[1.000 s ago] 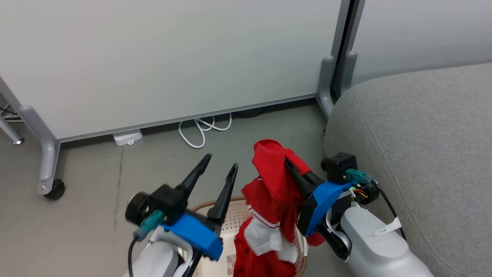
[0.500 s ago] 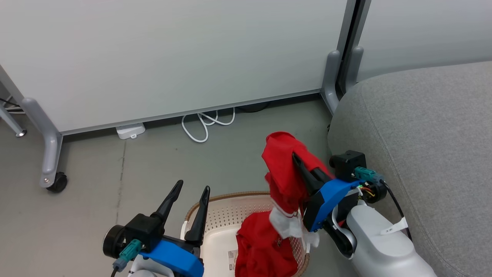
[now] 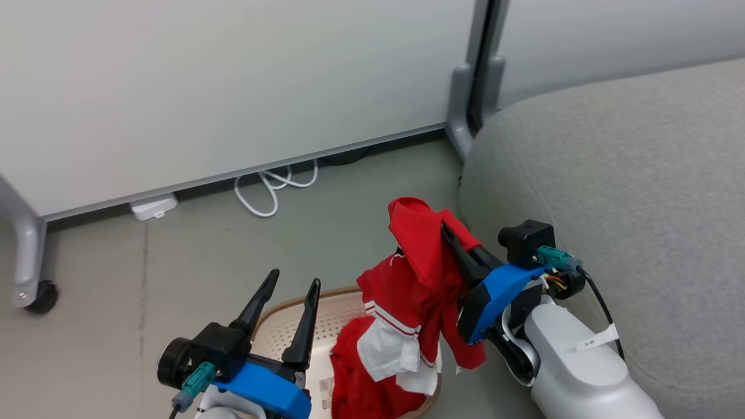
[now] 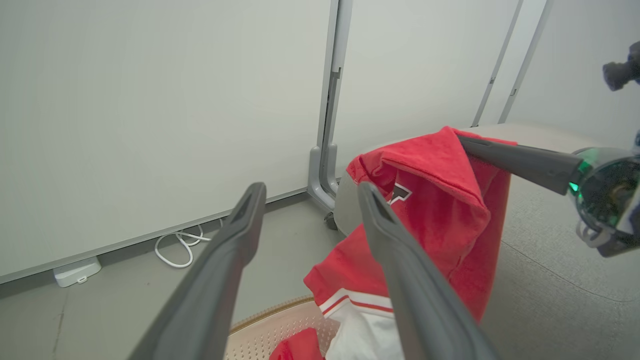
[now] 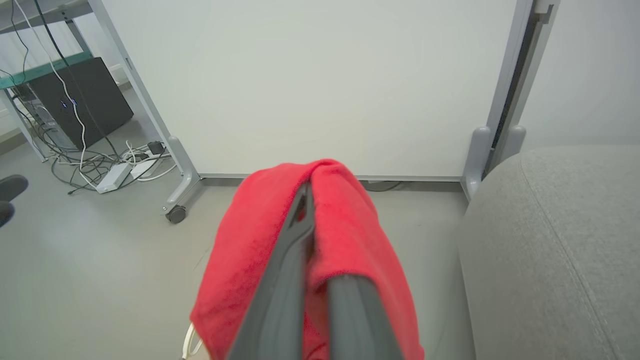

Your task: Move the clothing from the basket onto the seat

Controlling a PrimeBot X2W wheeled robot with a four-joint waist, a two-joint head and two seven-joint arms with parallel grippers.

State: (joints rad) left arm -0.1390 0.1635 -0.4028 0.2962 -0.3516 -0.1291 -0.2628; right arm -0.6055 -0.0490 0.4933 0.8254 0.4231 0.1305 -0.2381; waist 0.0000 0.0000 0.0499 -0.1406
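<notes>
1. Red fabric with white panels and stripes, the clothing, hangs at the lower centre of the head view. Its top fold is pinched in the right hand, whose fingers are pressed together with cloth draped over their tips.
2. The lower part of the clothing hangs over the basket at the bottom centre. I cannot tell whether the red heap there is the same garment or a second one.
3. The left hand stands at the lower left above the basket's rim, fingers spread wide and holding nothing.
4. By my reading the task is early. One piece is raised, though I cannot tell whether it is clear of the basket, and nothing red lies on the seat, the grey upholstered bulk across the right half of the frame. The carry across and the release are left, and perhaps another pick.
5. The floor is smooth and grey, and the basket stands on it near the seat's rounded edge.
6. Pale partition panels span the upper frame on grey legs, with a caster at the left edge. A white cable and a small white box lie at their foot.
</notes>
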